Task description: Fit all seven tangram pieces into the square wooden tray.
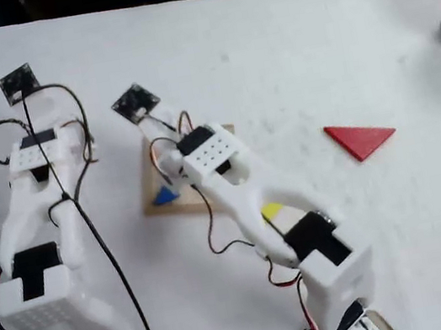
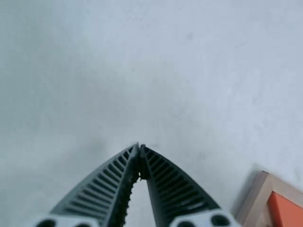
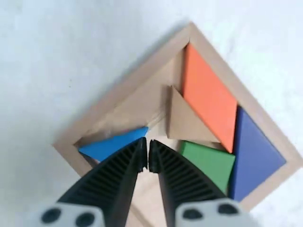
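Closed-tip nudge: the right gripper [image 3: 147, 155], fingers pressed together, sits at the point of a light-blue triangular tile [image 3: 111, 145] in the near-left corner of the square wooden tray [image 3: 118, 97] at mid-table. The push likely goes best low and slow, tips flat to the tray floor, until the tile's edges meet the walls without lifting its neighbours. The tray also holds an orange parallelogram [image 3: 208, 94], a dark-blue triangle [image 3: 255, 151], a green square [image 3: 208, 161] and a pale wooden triangle [image 3: 187, 118]. A red triangle [image 1: 360, 140] lies on the white table [image 1: 284, 42], well right of the tray. The left gripper [image 2: 140, 152], also closed, hovers over bare table left of the tray.
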Action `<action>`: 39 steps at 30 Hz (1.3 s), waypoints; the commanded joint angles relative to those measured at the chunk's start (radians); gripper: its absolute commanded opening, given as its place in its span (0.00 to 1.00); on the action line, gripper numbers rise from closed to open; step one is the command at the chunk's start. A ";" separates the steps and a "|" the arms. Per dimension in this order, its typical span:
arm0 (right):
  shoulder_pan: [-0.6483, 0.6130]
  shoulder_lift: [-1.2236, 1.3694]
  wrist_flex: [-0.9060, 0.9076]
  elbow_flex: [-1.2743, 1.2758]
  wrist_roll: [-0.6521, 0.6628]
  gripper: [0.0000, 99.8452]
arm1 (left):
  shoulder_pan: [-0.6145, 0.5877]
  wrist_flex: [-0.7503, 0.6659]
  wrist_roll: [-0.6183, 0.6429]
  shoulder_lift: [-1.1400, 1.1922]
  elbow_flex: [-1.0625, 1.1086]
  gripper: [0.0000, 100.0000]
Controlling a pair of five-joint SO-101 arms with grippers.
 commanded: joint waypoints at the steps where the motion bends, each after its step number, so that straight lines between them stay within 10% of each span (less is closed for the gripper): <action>1: -0.012 -0.062 -0.064 -0.017 0.009 0.02 | 0.005 -0.023 0.011 -0.008 -0.057 0.02; 39: 0.001 -0.036 0.064 -0.014 0.064 0.02 | 0.004 -0.021 0.011 -0.008 -0.060 0.02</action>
